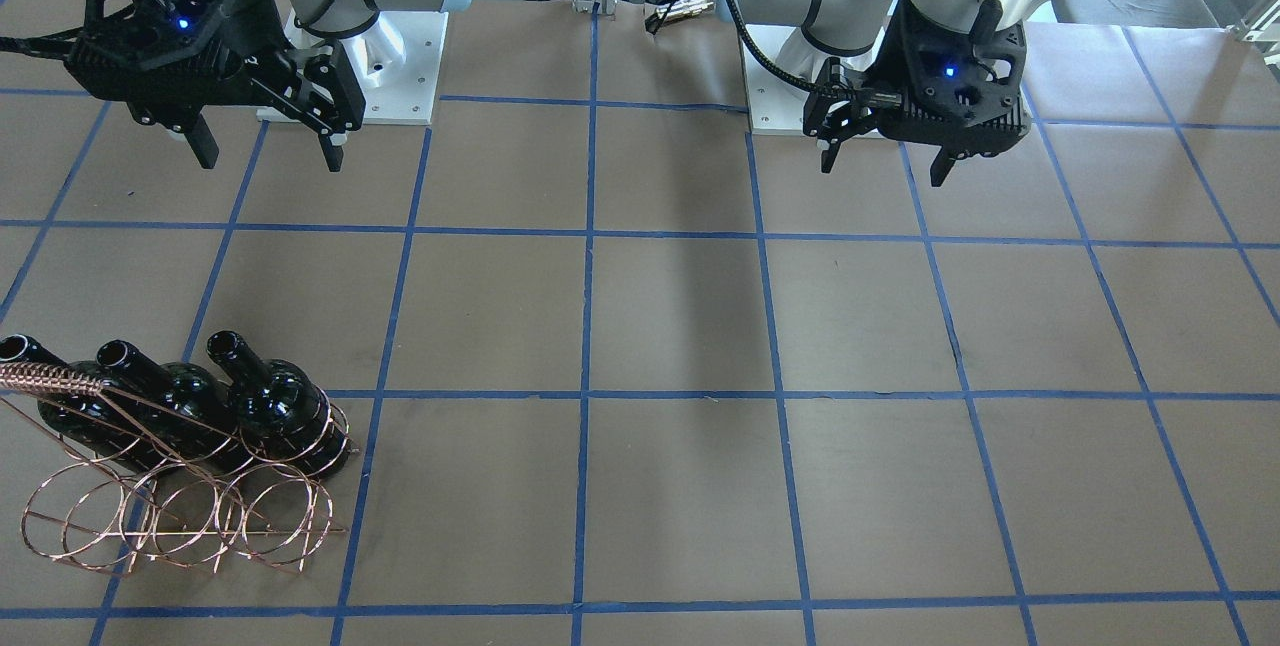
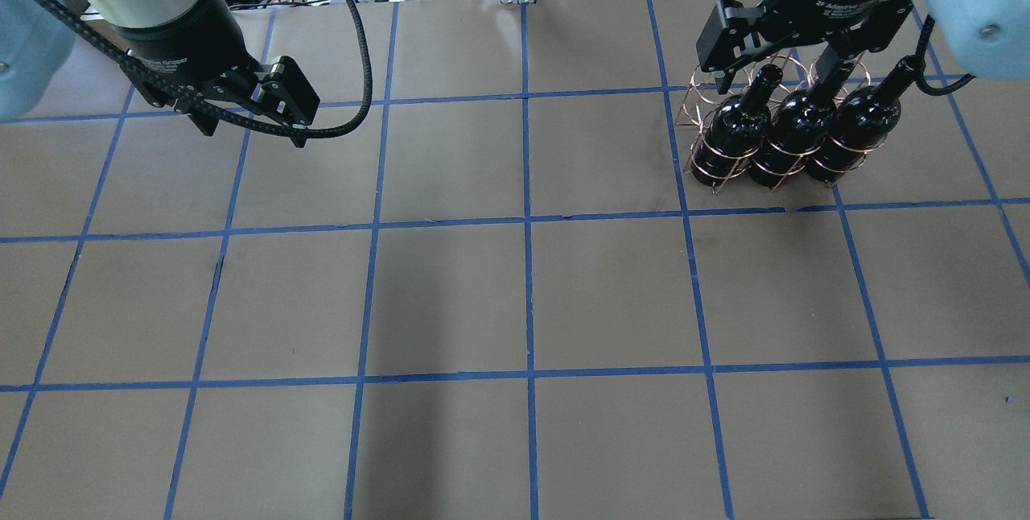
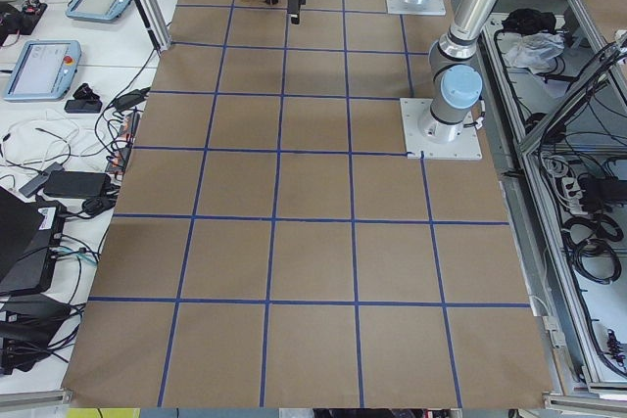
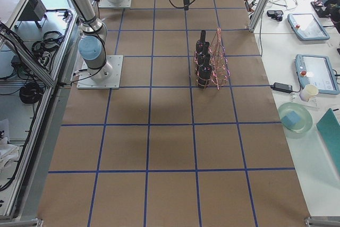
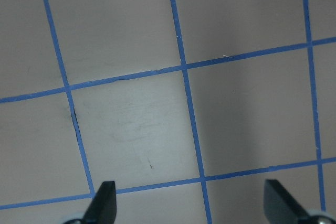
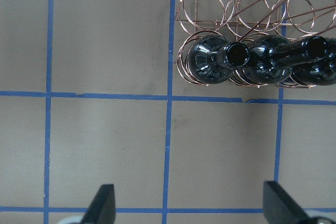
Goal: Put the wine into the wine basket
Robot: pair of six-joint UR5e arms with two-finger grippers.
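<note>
Hovering the right end effector [image 1: 270, 154] high above the brown paper-covered bench [image 1: 680, 326], crossed by blue tape grid lines [image 1: 590, 233], on the robot-base side of the basket and well apart from it. Keeping the wrist vertical, black fingers pointing straight down, spread wide and released, gripping nothing. Holding the left end effector [image 1: 884, 168] in much the same pose over the other half of the bench: raised, fingers down, parted wide, clasping nothing, with paper and tape lines beneath it in its wrist view.

Standing upright in a copper-coloured wire wine basket [image 1: 180, 526] of round loops in rows, topped by a twisted wire handle [image 1: 50, 381]: three dark, nearly black glossy glass wine bottles [image 1: 275, 411]. Long axes vertical, narrow necks and open mouths pointing up. Seated side by side in the row of loops nearer the robot's base, close together, each cylindrical body ringed by wire. Resting on the bench at the robot's right, toward the operators' side.

Looking near-identical from every angle: plain dark glass, bright reflections on the rounded shoulders, long slim necks. Seen from directly above in the right wrist view as round dark mouths ringed by shiny shoulders, at the top edge of that view.
</note>
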